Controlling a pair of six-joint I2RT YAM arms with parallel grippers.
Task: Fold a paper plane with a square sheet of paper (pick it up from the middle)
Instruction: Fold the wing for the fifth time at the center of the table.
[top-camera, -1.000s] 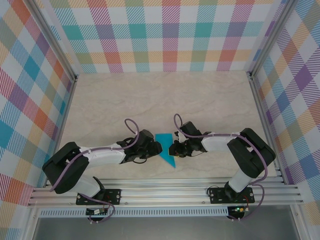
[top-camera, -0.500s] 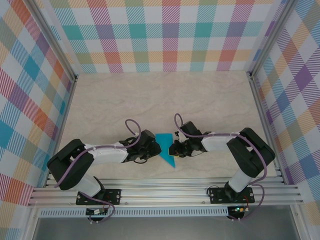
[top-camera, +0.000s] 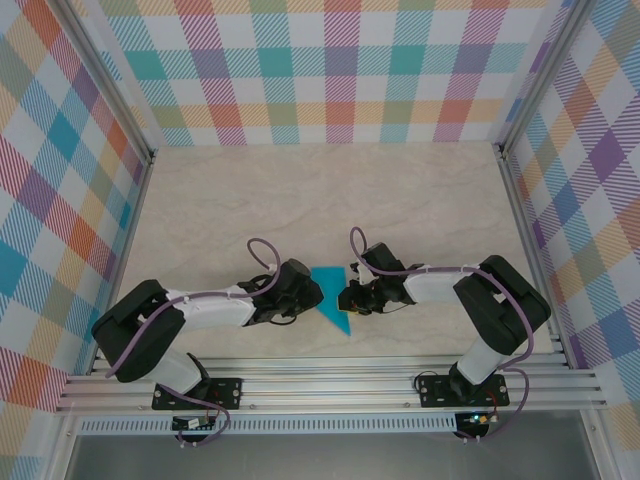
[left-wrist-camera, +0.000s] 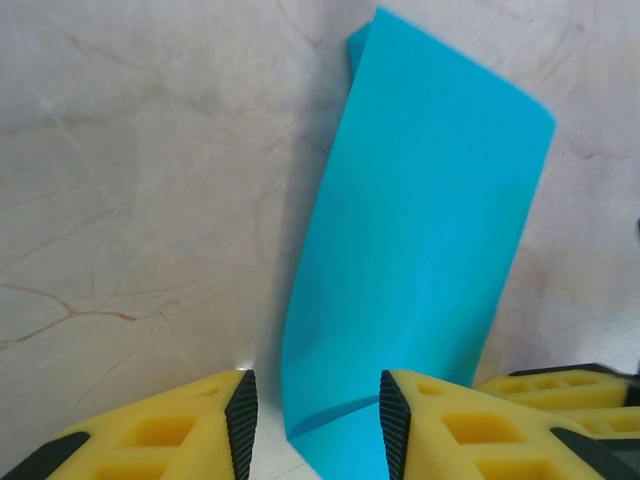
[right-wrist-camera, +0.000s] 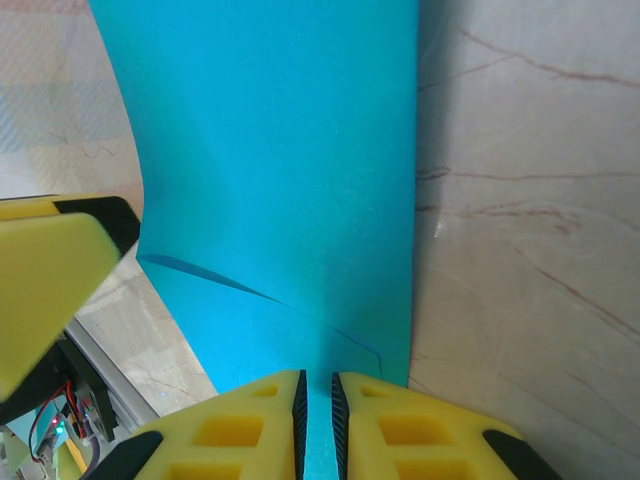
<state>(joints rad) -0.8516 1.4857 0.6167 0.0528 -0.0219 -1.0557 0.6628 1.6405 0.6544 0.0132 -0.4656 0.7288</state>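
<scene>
Jaws, right gripper (right-wrist-camera: 317, 412): all but closed, with a thin slit between the two yellow fingers (right-wrist-camera: 400, 430). The paper plane (right-wrist-camera: 280, 150) shows through that slit and is not pinched.

Jaws, left gripper (left-wrist-camera: 313, 420): partway apart, with a broad gap between the pads. The near end of the paper sits in this gap. It reaches the right-hand pad and stands clear of the left-hand one, so it is not clamped. Whether it touches the right-hand pad cannot be told.

Paper plane: teal-blue folded paper with a crease showing. It is wide at the end away from the front rail (top-camera: 330, 385) and narrows to a sharp tip at the end nearest it. It lies on the table (left-wrist-camera: 130, 150) just beyond the middle of the front rail. The sheet is bowed, and one long side is raised and throws a shadow on the table top.

Left arm (top-camera: 210, 308): white and black, low over the table beyond the left half of the front rail, reaching toward its middle.

Right arm (top-camera: 440, 285): same make, beyond the right half of the front rail, reaching toward its middle. The two grippers face each other with the paper between them.

Cables (top-camera: 262, 250): purple, one looped above each wrist.

Table: pale with a marble pattern.

Walls (top-camera: 340, 70): checked panels opposite the front rail and along both sides.
</scene>
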